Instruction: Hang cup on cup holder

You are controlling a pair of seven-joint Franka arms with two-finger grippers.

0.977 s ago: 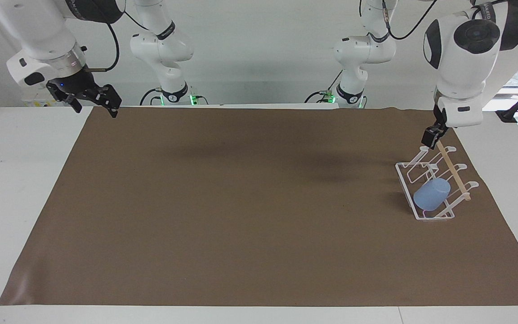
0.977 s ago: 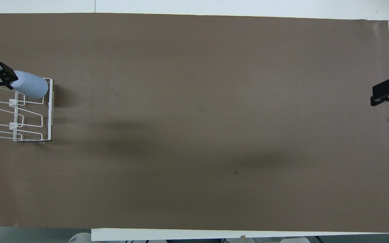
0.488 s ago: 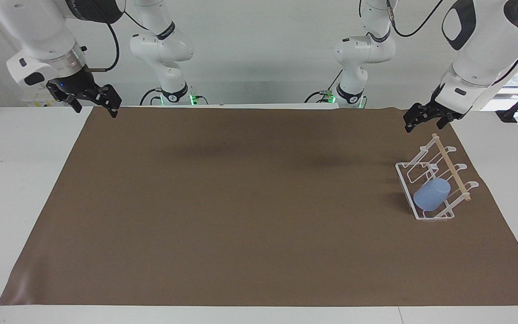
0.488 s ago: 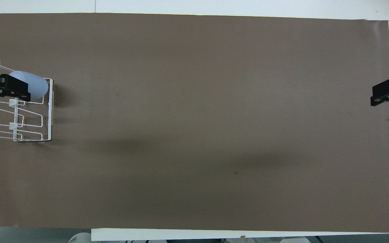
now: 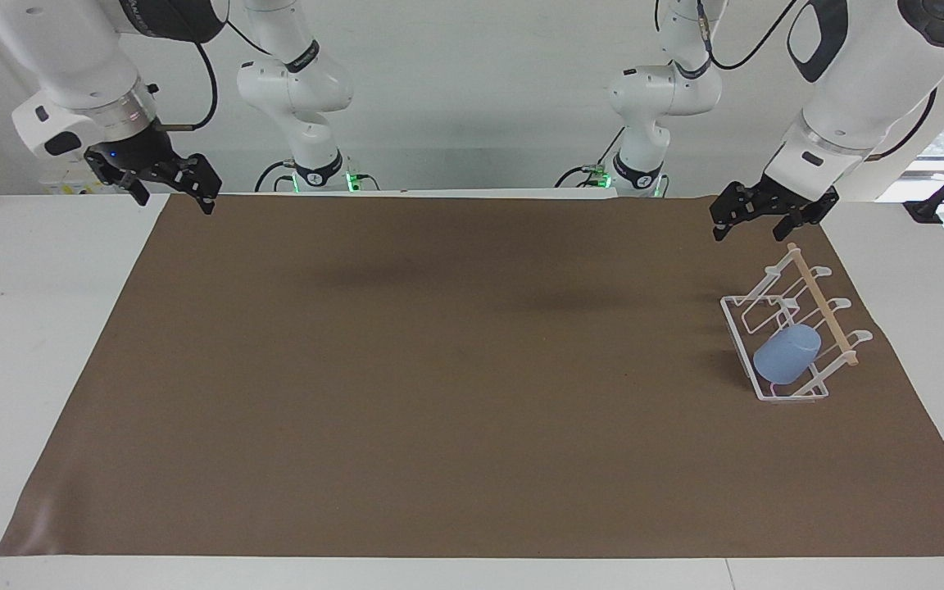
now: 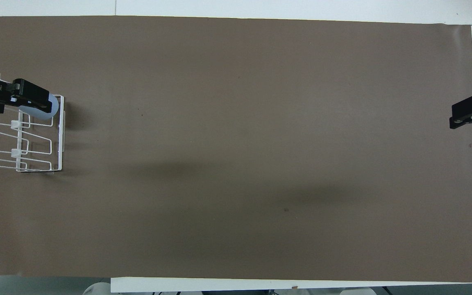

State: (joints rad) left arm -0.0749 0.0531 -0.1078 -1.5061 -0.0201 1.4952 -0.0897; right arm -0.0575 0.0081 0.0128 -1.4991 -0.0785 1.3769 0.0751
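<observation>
The light-blue cup [image 5: 785, 354] hangs on a prong of the white wire cup holder [image 5: 736, 326], at the left arm's end of the brown mat. The holder's wooden rod [image 5: 823, 307] runs across its top. My left gripper [image 5: 751, 231] is open and empty, raised in the air over the mat high above the holder's cup end, toward the table's middle, apart from it. In the overhead view the left gripper [image 6: 41, 102] covers most of the cup [image 6: 54, 109] above the holder [image 6: 60, 135]. My right gripper [image 5: 177, 199] is open and empty and waits over the right arm's end of the mat.
The brown mat [image 5: 439, 369] covers most of the white table [image 5: 21, 328]. The right gripper [image 6: 461, 114] also shows at the mat's edge in the overhead view. Nothing else lies on the mat.
My left gripper has lifted away from the holder's rod and swung toward the table's middle. The cup stays on the holder. The right arm has not moved.
</observation>
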